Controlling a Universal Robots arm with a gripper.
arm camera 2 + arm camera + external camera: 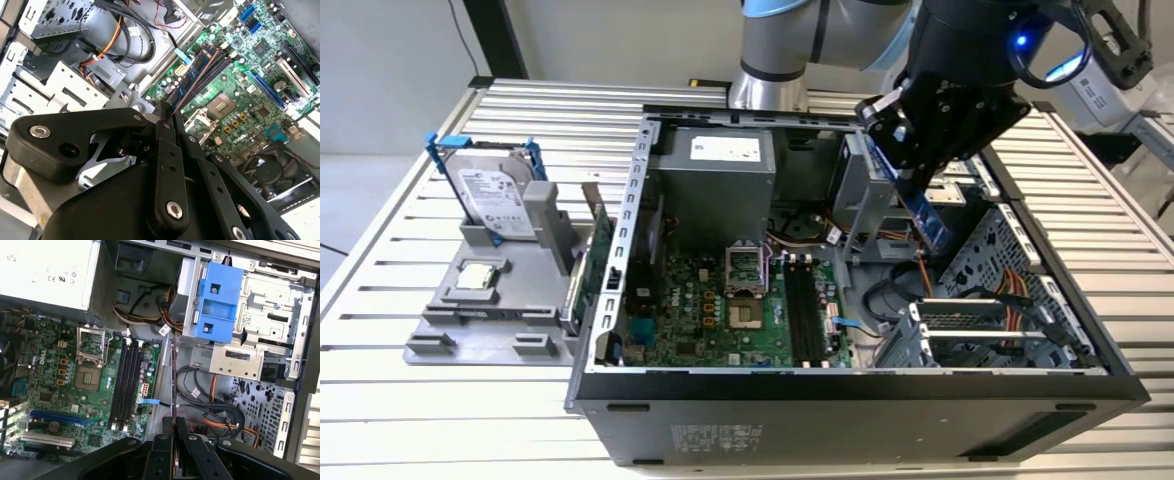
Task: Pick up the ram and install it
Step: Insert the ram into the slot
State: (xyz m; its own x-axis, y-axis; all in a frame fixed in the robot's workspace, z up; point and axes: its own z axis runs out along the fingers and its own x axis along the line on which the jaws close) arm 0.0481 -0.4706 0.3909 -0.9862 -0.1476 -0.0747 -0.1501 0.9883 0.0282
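The ram [931, 218], a narrow blue circuit-board stick, hangs tilted above the open computer case [854, 385], over its drive-cage side on the exterior view's right. My gripper [917, 165] is shut around the stick's middle. In the second wrist view the ram [194, 75] reaches out from the gripper [167, 114] over the green motherboard [240, 100]. In the first wrist view the ram [173, 382] shows edge-on beyond the gripper [174, 424], beside the black memory slots [127, 382]. Those memory slots [803, 312] lie to the exterior view's left of the stick and below it.
A silver hard drive with blue rails [494, 192] stands on a grey holder [480, 320] at the exterior view's left, with a small square processor chip [480, 277] in front. Inside the case are a power supply [714, 165], a CPU socket [744, 270], a blue-fronted drive cage [217, 300] and loose cables [210, 400].
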